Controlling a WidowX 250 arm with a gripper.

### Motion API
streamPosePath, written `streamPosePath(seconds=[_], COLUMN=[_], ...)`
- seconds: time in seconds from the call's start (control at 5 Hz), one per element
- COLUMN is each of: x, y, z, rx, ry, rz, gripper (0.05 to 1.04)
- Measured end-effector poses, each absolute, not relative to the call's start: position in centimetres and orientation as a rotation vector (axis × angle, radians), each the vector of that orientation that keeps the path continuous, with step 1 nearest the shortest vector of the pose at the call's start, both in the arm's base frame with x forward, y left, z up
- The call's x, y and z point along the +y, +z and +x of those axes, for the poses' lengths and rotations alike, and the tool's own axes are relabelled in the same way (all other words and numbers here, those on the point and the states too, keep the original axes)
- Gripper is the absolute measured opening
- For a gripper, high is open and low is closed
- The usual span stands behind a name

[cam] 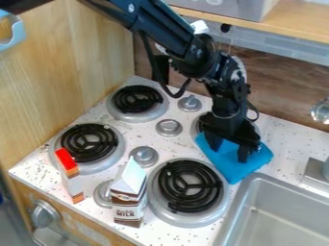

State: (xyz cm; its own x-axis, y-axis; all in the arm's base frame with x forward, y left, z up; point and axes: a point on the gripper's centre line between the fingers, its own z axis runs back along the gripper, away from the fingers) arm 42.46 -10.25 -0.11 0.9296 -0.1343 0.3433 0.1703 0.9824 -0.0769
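"Hand (229,153) apart or clamped?"
"Apart, its fingers down at the blue cloth (230,166)."
"Where's that lying?"
"Near the sink (238,206), overlapping a burner (194,129). Farther out, a milk carton (129,199) stands beside the front burner (218,209), an orange-and-white box (71,178) by another."

There are four round stove burners (188,186) with silver metal pans, three showing their black spiral coils (87,141) plainly and one mostly hidden; four round silver knobs (144,156) stand on the speckled white stovetop (146,136), and one larger silver knob (44,214) is on the wooden front (96,222); there are two cartons, one brown-and-white gable-topped milk carton (129,199) and one slender orange-and-white box (69,168); there is one flat, bright blue cloth (228,161); there is one rectangular grey metal sink basin (279,216).
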Motion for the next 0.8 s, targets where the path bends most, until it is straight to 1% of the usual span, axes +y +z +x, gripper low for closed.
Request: streamPosePath(seconds=[0.2, 0.4, 0.6, 0.8], x=[-10.4, -10.0, -9.7, -8.0], y=[-0.7, -0.2, 3.5, 7.1], z=[39.8, 38.1, 37.4, 35.5], rx=[-0.316, -0.304, -0.325, -0.362], ry=[-0.173, -0.173, -0.169, -0.129], rz=[-0.112, -0.109, -0.104, -0.037], gripper=[1.001, 1.001, 1.001, 1.001])
